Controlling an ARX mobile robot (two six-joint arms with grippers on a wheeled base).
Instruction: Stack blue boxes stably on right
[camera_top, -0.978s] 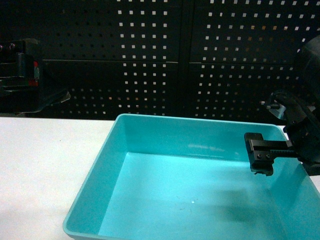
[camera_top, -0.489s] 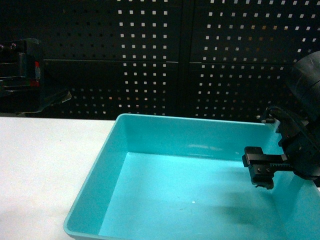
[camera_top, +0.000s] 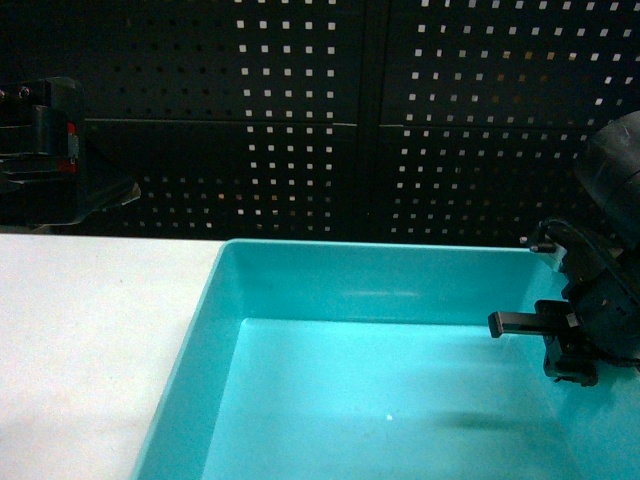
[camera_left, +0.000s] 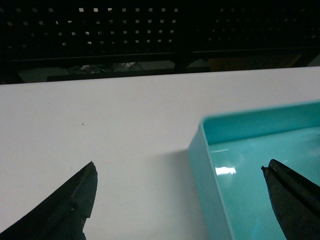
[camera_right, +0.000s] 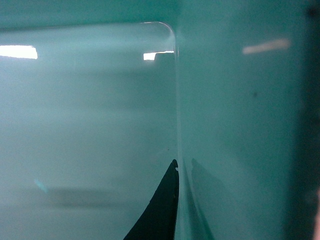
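One of the blue boxes, a light turquoise tub (camera_top: 380, 390), fills the lower middle and right of the head view on the white table (camera_top: 80, 330). My right gripper (camera_top: 565, 360) is at the tub's right wall. In the right wrist view one black finger (camera_right: 162, 210) presses the inside of that wall, and the other shows as a dark shape through it. My left gripper (camera_left: 178, 167) is open and held high above the table, to the left of the tub. The head view shows the left gripper at the far left.
A black pegboard wall (camera_top: 330, 120) runs behind the table. The dark device (camera_top: 50, 150) at the far left is my left gripper, held in the air. White tabletop (camera_left: 100, 115) lies left of the tub.
The right gripper has moved right and lower, onto the tub's right wall. The tub has shifted in the head view: its far rim sits lower and its near left corner has left the frame.
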